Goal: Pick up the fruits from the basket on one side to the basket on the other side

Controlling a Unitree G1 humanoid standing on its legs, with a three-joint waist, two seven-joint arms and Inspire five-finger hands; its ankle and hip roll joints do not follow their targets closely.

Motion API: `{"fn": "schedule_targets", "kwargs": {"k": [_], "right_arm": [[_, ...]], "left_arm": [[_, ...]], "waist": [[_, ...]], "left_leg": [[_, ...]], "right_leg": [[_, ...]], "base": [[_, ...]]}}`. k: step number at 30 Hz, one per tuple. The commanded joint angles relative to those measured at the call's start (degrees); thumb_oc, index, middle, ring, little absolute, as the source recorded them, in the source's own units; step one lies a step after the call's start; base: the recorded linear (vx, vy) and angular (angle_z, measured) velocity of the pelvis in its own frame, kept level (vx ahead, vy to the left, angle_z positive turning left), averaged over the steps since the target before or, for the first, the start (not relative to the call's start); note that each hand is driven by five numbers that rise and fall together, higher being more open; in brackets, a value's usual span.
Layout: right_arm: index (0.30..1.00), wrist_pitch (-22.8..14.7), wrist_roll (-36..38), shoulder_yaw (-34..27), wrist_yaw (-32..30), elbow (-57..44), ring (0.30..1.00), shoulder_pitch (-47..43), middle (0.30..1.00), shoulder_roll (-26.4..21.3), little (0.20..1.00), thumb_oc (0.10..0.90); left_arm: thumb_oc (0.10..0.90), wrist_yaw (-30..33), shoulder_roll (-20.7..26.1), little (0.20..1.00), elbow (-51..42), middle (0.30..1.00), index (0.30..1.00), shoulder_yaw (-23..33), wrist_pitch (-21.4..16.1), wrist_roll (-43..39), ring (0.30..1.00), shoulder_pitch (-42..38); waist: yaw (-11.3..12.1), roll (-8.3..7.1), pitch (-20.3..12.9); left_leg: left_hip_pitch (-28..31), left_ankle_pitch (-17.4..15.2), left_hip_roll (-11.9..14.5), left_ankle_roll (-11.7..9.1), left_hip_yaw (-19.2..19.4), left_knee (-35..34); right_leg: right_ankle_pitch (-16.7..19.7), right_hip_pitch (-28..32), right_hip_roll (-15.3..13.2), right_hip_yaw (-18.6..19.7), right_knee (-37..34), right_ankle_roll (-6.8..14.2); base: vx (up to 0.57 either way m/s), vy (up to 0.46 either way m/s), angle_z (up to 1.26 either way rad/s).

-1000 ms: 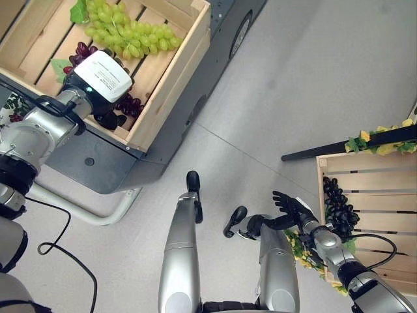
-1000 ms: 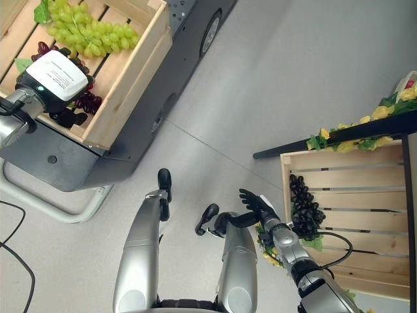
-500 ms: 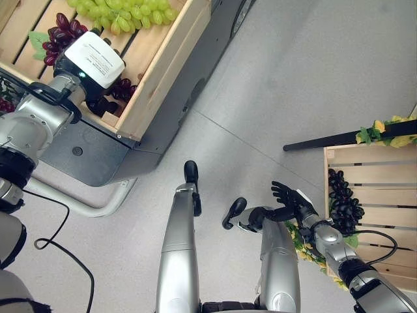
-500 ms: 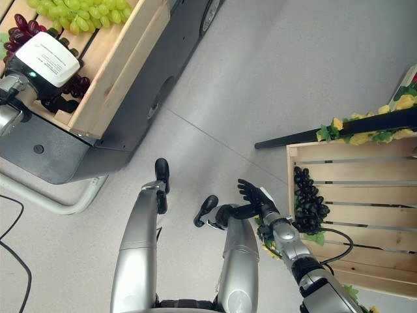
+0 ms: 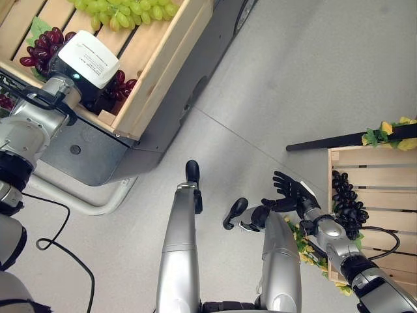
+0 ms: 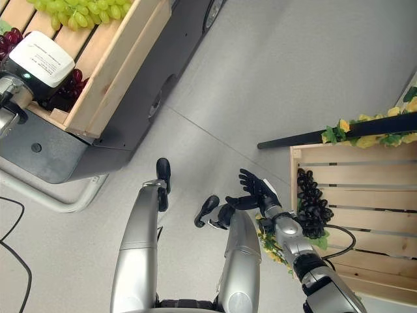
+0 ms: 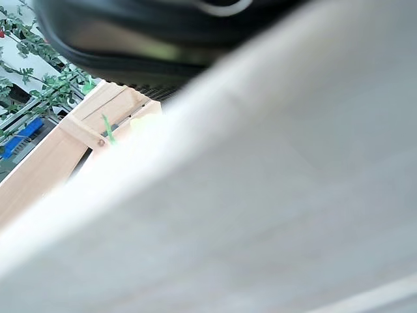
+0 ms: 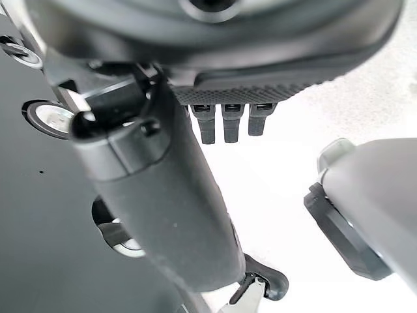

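Reaching into the left crate (image 5: 163, 68), the left hand (image 5: 98, 98) sits among red grapes (image 5: 39, 49), fingers hidden. Right hand (image 5: 290, 192) spread open beside black grapes (image 5: 345, 202).

Left hand (image 5: 98, 98) low at upper left, fingers hidden, right hand (image 5: 291, 193) raised, fingers spread

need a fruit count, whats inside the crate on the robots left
Green grapes at the far end and red grapes around the left hand, which reaches into the crate. The hand covers some grapes and its own fingers.
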Motion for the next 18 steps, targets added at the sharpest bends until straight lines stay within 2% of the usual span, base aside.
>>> {"fn": "schedule_targets", "kwargs": {"k": [1, 3, 6, 7, 8, 9, 10, 12, 15, 18], "right_arm": [[0.900, -3.2, 2.9, -5.4, 1.1, -3.5, 0.900, 5.0, 0.900, -3.8, 0.900, 0.800], [0.900, -3.4, 2.7, -5.2, 1.5, -4.5, 0.900, 5.4, 0.900, -3.6, 0.900, 0.800], [0.900, -3.2, 2.5, -5.2, 1.4, -5.5, 0.900, 5.8, 0.900, -3.6, 0.900, 0.800], [0.900, -3.0, 2.3, -5.2, 1.2, -6.0, 0.900, 5.8, 0.900, -3.7, 0.900, 0.800], [0.900, -2.8, 2.0, -5.1, 0.7, -6.8, 0.900, 6.1, 0.900, -3.5, 0.900, 0.800], [0.900, -2.7, 1.9, -5.1, 0.6, -6.9, 0.900, 6.2, 0.900, -3.5, 0.900, 0.800], [0.900, -2.3, 1.7, -5.2, 0.2, -7.8, 0.900, 6.4, 0.900, -3.3, 0.900, 0.800], [0.900, -1.9, 1.4, -5.2, -0.1, -8.3, 0.900, 6.5, 0.900, -3.1, 0.900, 0.800], [0.900, -0.8, 0.0, -5.4, -1.4, -9.9, 0.900, 7.2, 0.900, -2.0, 0.900, 0.800], [0.900, -0.1, -1.5, -5.3, -2.5, -11.6, 0.900, 8.2, 0.900, -0.8, 0.900, 0.800]], "left_arm": [[0.400, 3.8, 3.6, 0.300, 5.3, 0.300, 0.300, 2.5, 1.8, -0.9, 0.300, 6.8], [0.400, 8.0, 3.9, 0.300, 4.6, 0.300, 0.300, 4.2, -0.4, -7.3, 0.300, 8.1], [0.400, 11.1, 3.7, 0.300, 4.3, 0.300, 0.300, 6.1, -1.2, -15.0, 0.300, 9.9], [0.400, 12.3, 3.6, 0.300, 4.4, 0.300, 0.300, 7.1, -1.6, -18.6, 0.300, 10.7], [0.400, 13.9, 2.9, 0.300, 4.9, 0.300, 0.300, 9.3, -2.5, -27.0, 0.300, 12.2], [0.400, 14.6, 2.7, 0.300, 4.9, 0.300, 0.300, 10.0, -3.0, -28.9, 0.300, 12.7], [0.400, 17.2, 1.5, 0.300, 5.8, 0.300, 0.300, 13.5, -6.1, -36.0, 0.300, 14.9], [0.400, 18.8, 0.4, 0.300, 6.3, 0.300, 0.300, 16.4, -7.8, -39.3, 0.300, 16.9], [0.400, 19.8, -4.1, 0.300, 7.1, 0.300, 0.300, 27.2, -13.9, -48.1, 0.300, 23.1], [0.400, 18.9, -7.8, 0.300, 6.4, 0.300, 0.300, 35.2, -16.3, -53.1, 0.300, 26.5]], "waist": [[1.4, -0.58, -0.5], [1.2, -0.24, -0.5], [1.1, 0.04, -0.5], [1.0, 0.20, -0.5], [0.9, 0.50, -0.5], [0.9, 0.55, -0.5], [0.9, 0.74, -0.5], [1.0, 0.84, -0.5], [0.9, 1.10, -0.5], [0.8, 1.09, -0.5]], "left_leg": [[7.1, -15.3, 0.0, 0.0, 1.8, 4.9], [9.4, -15.2, 0.4, -0.2, 2.6, 4.1], [11.2, -15.0, 0.4, -0.5, 3.1, 3.2], [12.1, -14.8, 0.5, -0.7, 3.5, 2.7], [13.3, -14.5, 0.5, -0.9, 4.0, 2.0], [13.6, -14.5, 0.5, -1.0, 4.1, 1.8], [15.1, -14.1, 0.5, -1.2, 4.5, 0.9], [16.2, -13.9, 0.6, -1.3, 4.7, 0.1], [20.1, -13.2, 0.3, -1.7, 5.3, -2.3], [23.5, -12.7, -0.3, -1.8, 5.6, -4.4]], "right_leg": [[8.4, -0.3, 0.9, 1.6, -2.8, 2.4], [8.4, 1.7, 1.0, 1.7, -3.8, 2.4], [8.5, 3.6, 1.2, 1.9, -4.9, 2.5], [8.6, 4.4, 1.3, 2.1, -5.5, 2.5], [8.7, 5.5, 1.4, 2.4, -6.2, 2.5], [8.7, 5.7, 1.4, 2.5, -6.3, 2.5], [8.7, 7.2, 1.6, 2.9, -7.4, 2.4], [8.7, 8.1, 1.6, 3.1, -8.1, 2.2], [8.6, 11.4, 1.9, 3.7, -10.2, 2.0], [8.6, 14.2, 1.9, 4.1, -11.8, 2.0]], "base": [[0.00, 0.000, 0.00], [-0.01, -0.014, -0.02], [-0.01, -0.014, -0.08], [0.00, -0.012, -0.09], [0.00, -0.016, -0.09], [0.01, -0.033, -0.06], [0.01, -0.029, -0.03], [0.00, -0.009, -0.02], [0.01, -0.006, -0.08], [0.03, 0.000, -0.07]]}}
